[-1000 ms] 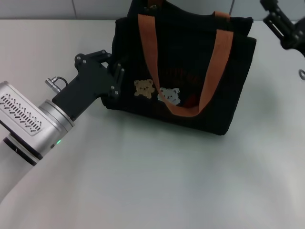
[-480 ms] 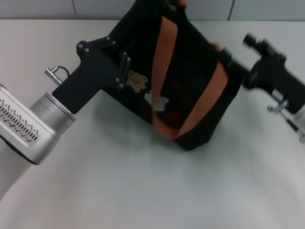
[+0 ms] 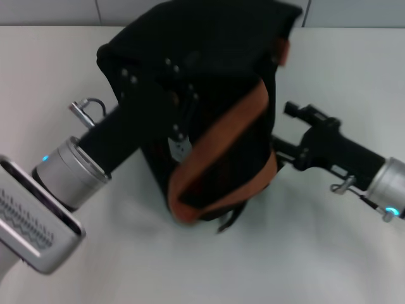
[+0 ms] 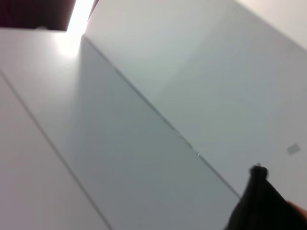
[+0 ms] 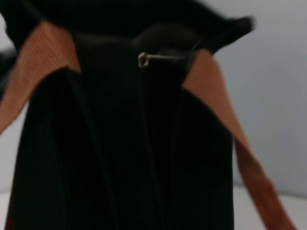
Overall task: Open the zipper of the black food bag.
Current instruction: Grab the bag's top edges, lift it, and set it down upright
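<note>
Black food bag (image 3: 209,95) tipped up off the worktop (image 3: 316,253), left claw (image 3: 180,136) clamped on its side; right claw (image 3: 278,152) at its end, fingers open; zipper (image 5: 144,120) shut, pull (image 5: 143,59) exposed; next: right claw pinches pull.

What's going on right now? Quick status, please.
Left tool against the tipped bag, fingers hidden. Right tool at its other side. Zipper pull facing right wrist camera. Nothing in the way.

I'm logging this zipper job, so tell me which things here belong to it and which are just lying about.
Part of the job:
black food bag
zipper pull
left gripper, against the bag
right gripper, at the bag's other side

Lying about:
nothing, only the table
</note>
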Robot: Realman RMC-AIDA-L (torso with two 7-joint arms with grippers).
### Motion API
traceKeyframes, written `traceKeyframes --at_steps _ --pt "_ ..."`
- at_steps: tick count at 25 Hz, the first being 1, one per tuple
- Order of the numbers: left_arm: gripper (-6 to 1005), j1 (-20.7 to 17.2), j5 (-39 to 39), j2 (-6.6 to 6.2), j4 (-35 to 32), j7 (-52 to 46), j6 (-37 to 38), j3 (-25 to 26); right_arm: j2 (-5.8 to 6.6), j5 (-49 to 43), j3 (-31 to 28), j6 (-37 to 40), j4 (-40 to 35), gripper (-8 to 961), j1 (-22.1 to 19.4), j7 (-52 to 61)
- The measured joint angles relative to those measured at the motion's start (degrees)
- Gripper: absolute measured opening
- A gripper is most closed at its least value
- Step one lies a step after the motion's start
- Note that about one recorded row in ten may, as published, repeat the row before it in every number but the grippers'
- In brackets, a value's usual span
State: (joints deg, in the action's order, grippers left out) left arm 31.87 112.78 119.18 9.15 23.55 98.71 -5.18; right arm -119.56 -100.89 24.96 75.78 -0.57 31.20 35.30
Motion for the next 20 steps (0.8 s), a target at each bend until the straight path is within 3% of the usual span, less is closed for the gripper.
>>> traceKeyframes --at_steps 4,10,15,18,20 --pt "90 -0.4 3.7 -0.02 0.6 2.2 1.1 0.0 -0.19 -0.1 3.1 -5.0 1.7 816 3.4 -0.5" --pt "88 -1.8 6.2 0.0 2.9 5.5 1.3 -0.1 -0.24 0.3 2.1 -4.6 1.9 807 3.4 -0.7" --pt "87 -3.3 7.3 0.01 3.6 5.6 1.5 0.0 -0.1 0.5 -4.7 3.6 0.4 799 -2.8 -1.2" --pt "87 -3.8 7.7 0.0 4.0 5.6 1.5 0.1 -0.09 0.5 -13.2 13.7 0.4 794 -8.8 -5.7" --pt "87 -3.8 7.7 0.0 4.1 5.6 1.4 0.0 -0.11 0.5 -14.8 15.7 0.6 791 -9.9 -7.3"
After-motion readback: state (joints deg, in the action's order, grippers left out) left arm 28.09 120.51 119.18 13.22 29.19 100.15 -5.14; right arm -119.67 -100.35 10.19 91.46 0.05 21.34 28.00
